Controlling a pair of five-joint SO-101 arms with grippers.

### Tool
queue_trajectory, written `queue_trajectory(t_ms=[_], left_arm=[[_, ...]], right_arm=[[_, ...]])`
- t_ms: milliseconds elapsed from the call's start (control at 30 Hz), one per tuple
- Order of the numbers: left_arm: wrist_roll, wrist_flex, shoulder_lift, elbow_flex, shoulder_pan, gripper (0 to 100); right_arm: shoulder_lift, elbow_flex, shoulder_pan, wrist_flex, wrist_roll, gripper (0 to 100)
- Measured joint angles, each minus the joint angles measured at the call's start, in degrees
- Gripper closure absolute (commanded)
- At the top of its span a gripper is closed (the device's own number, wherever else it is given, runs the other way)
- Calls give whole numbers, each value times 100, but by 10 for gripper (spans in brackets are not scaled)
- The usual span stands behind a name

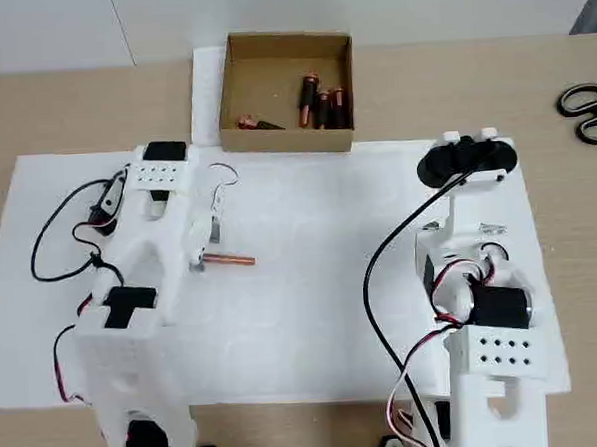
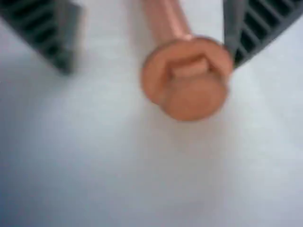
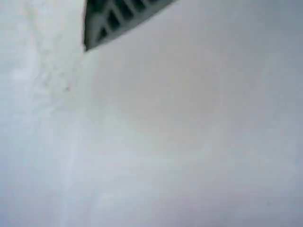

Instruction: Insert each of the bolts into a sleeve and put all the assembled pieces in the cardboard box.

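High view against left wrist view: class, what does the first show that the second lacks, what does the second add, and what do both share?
High view adds: the cardboard box with assembled pieces inside, the scissors and the right arm. Left wrist view adds: the bolt head close up, between the open left pincer and its ribbed fingers. Shared: the copper bolt lying on the white sheet.

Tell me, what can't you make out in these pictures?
Right gripper: wrist view's edge cuts it off; open or shut unclear.
Pieces in the box: high view, too small and bunched to count.
Bolt: left wrist view, blurred; contact with the left gripper unclear.
Scissors: cut off by the high view's edge.
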Motion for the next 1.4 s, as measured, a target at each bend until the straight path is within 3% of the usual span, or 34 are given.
queue_trajectory(t_ms=[567,733,867,1033,1133,1200,1400], left_arm=[[-132,536,527,-2224,70,993],[-1081,554,193,-2980,-18,993],[-2048,571,-870,-3244,-211,993],[-2778,598,-2382,-3042,-1055,993],[-3516,598,-3156,-2488,-1635,993],[-3991,598,-3631,-1978,-1943,993],[-4923,607,-4985,-352,-2637,994]], right_arm=[[0,0,-18,0,0,829],[0,0,-730,0,0,830],[0,0,-1565,-299,-62,837],[580,-229,-1802,-1152,-730,968],[1415,-791,-2066,-1248,-835,986],[2048,-1257,-2259,-1275,-853,949],[4044,-3244,-2813,-1134,-853,708]])
